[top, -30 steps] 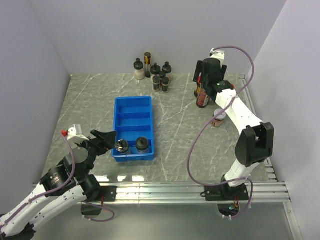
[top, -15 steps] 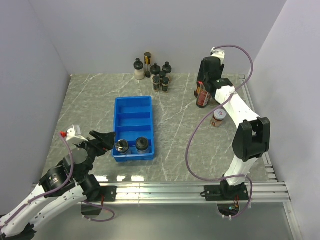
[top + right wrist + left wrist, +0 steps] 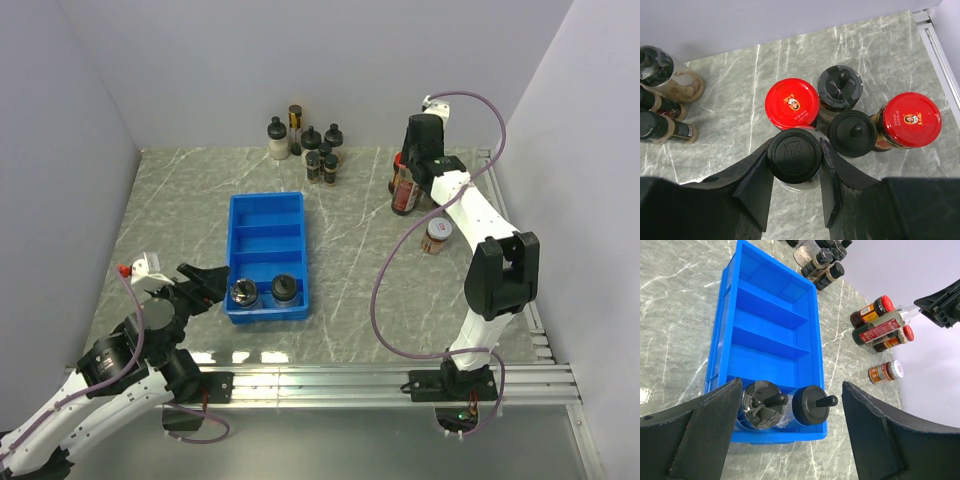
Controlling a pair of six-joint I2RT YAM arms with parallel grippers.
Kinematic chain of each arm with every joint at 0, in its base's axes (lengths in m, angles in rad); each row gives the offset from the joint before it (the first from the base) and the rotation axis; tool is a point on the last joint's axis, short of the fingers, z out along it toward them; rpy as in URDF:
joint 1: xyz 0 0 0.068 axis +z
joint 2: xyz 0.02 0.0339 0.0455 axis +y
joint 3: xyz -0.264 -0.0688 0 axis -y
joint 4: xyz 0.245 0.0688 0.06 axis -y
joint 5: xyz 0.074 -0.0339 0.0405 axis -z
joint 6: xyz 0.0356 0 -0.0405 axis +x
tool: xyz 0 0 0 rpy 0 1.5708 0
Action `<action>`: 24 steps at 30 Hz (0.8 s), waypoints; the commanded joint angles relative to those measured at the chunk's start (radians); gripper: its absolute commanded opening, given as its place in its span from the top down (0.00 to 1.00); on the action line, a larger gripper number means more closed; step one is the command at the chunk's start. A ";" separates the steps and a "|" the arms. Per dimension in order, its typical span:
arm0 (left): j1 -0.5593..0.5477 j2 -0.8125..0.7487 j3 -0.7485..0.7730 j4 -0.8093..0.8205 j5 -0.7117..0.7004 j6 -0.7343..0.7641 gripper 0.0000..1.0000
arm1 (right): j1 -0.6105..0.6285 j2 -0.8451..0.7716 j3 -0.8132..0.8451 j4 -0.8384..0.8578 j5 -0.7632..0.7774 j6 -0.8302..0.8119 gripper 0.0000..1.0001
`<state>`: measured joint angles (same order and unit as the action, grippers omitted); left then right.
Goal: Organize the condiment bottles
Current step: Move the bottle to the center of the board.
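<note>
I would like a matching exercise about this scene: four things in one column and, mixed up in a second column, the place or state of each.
Column one:
1. right end effector
2. left end effector
3. blue tray
4. small reddish-brown jar

Column two:
a. holds two black-capped jars in its nearest compartment
b. open, at the tray's near end
c. stands alone, apart from any group
d. closed on a black-capped bottle

Pairs: 1-d, 2-b, 3-a, 4-c.
</note>
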<state>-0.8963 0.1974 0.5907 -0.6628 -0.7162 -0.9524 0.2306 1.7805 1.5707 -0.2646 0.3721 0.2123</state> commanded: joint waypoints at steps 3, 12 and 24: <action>-0.001 -0.021 0.015 0.000 -0.015 -0.011 0.14 | 0.003 -0.059 0.006 0.045 -0.050 -0.013 1.00; -0.003 -0.023 0.012 0.005 -0.009 -0.019 0.14 | 0.071 -0.084 0.048 0.030 -0.119 -0.004 1.00; -0.001 -0.064 0.026 -0.043 -0.025 -0.032 0.14 | 0.173 0.023 0.189 -0.022 -0.087 0.007 1.00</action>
<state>-0.8963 0.1493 0.5907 -0.6884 -0.7250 -0.9676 0.3935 1.8172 1.6817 -0.3614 0.2672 0.2089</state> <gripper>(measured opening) 0.863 0.441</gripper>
